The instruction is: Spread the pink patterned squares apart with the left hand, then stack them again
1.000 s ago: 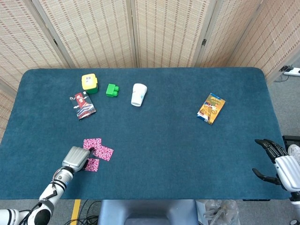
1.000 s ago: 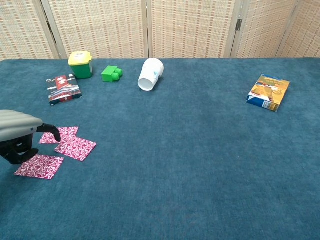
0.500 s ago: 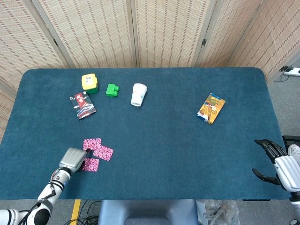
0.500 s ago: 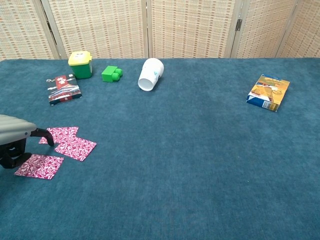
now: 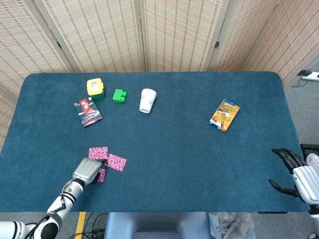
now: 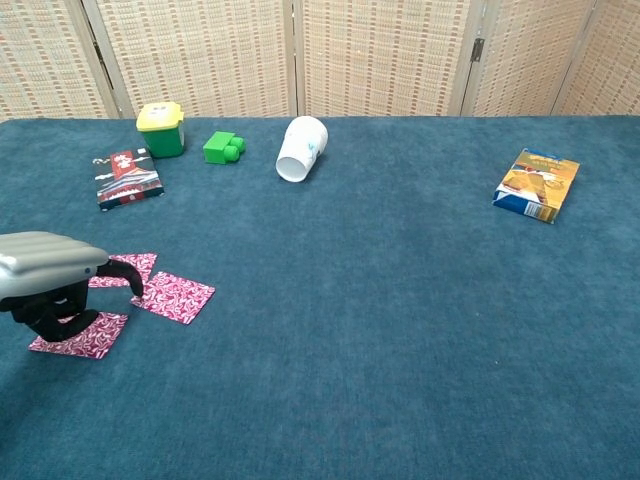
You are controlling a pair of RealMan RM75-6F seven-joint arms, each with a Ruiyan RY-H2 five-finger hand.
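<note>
3 pink patterned squares [image 6: 172, 296] lie spread at the table's [image 6: 400, 330] 8 o'clock; left hand [image 6: 50, 275], fingers curled downward, rests on them. Right hand [image 5: 295, 174], at 4 o'clock, fingers apart, holds nothing. No legible writing.

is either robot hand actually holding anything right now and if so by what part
Nothing is lifted. The left robot hand lies over the pink patterned squares, which stay flat on the table; fingertip contact cannot be told. The right robot hand is open and empty.
</note>
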